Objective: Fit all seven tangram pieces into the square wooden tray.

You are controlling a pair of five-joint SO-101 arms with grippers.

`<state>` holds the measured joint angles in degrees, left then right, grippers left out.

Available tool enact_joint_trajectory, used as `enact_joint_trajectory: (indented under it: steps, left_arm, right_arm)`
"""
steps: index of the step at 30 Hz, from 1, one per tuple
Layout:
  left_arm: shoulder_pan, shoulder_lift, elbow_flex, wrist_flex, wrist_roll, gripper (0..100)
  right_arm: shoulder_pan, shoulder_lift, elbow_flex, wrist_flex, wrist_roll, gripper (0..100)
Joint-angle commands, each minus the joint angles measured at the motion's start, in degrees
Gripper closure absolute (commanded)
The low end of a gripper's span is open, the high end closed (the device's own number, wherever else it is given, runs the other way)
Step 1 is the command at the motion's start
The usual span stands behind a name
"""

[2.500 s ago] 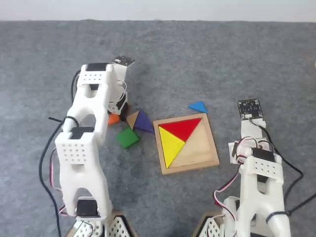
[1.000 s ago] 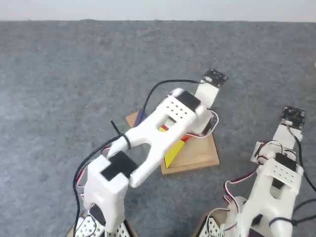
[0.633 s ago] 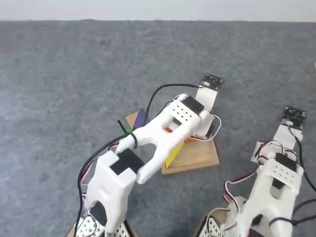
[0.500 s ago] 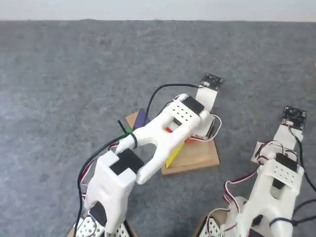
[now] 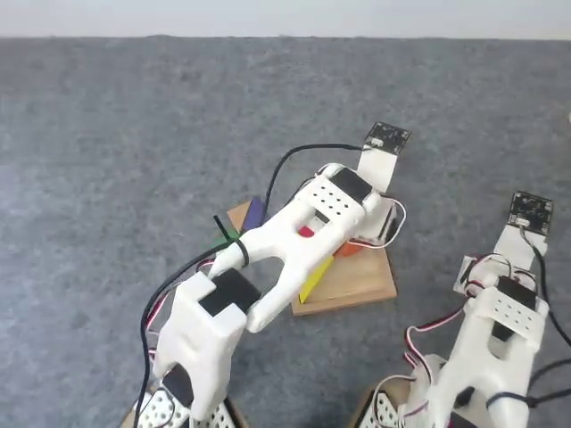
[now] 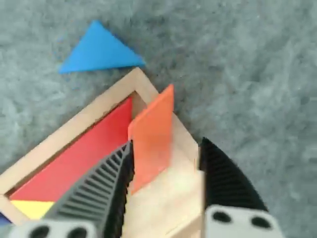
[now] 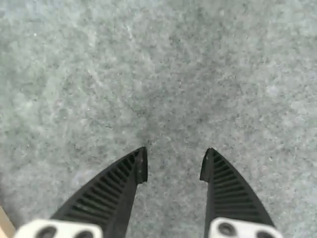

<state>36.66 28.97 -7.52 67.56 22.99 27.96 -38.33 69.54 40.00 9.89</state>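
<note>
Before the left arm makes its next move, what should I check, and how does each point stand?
1. The orange piece is over bare wood of the tray: ok.
2. The orange piece lies flat: not ok, it stands on edge.
3. The left gripper is open: ok, a gap shows beside the piece.
4. The right gripper is out of the way: ok, open over carpet.
5. The blue triangle is off the tray: ok.

Readable text: none in any view | wooden tray point(image 5: 366, 278): bare wood, no lettering | orange piece point(image 6: 151, 139): plain colour, no numbers or marks | worktop point(image 5: 107, 178): plain grey felt, no signs or labels
</note>
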Motion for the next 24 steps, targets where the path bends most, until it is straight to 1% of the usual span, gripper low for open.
enact_joint_trajectory:
  steps: [1, 4, 8, 11, 15, 19, 24]
  left_arm:
    - [-1.5, -1.1, -2.8, 0.0, -1.7, 76]
    - [-3.0, -1.1, -2.7, 0.0, -1.7, 76]
    - [-4.7, -1.1, -2.7, -0.5, -1.7, 76]
    - [-5.6, -0.4, -2.0, -3.1, -1.8, 76]
    - [-5.7, 1.1, -2.1, -3.3, -2.1, 76]
    - [-5.6, 4.0, -2.7, -3.6, -4.4, 76]
    - [-7.0, 5.9, -4.8, -3.3, -4.1, 76]
  right_arm:
    - [0.5, -1.8, -3.2, -1.3, -0.2, 81.2]
    - [-0.9, -1.8, -3.1, -1.3, -0.2, 81.2]
    - [-1.0, -1.8, -3.1, -1.3, -0.2, 81.2]
    - [-1.0, -1.8, -3.0, -1.3, -0.2, 81.2]
    - [-1.0, -1.8, -3.0, -1.3, -0.2, 81.2]
    - [-1.3, -1.8, -2.9, -1.3, -0.2, 81.2]
    - [-1.4, -1.8, -2.9, -1.3, -0.1, 81.2]
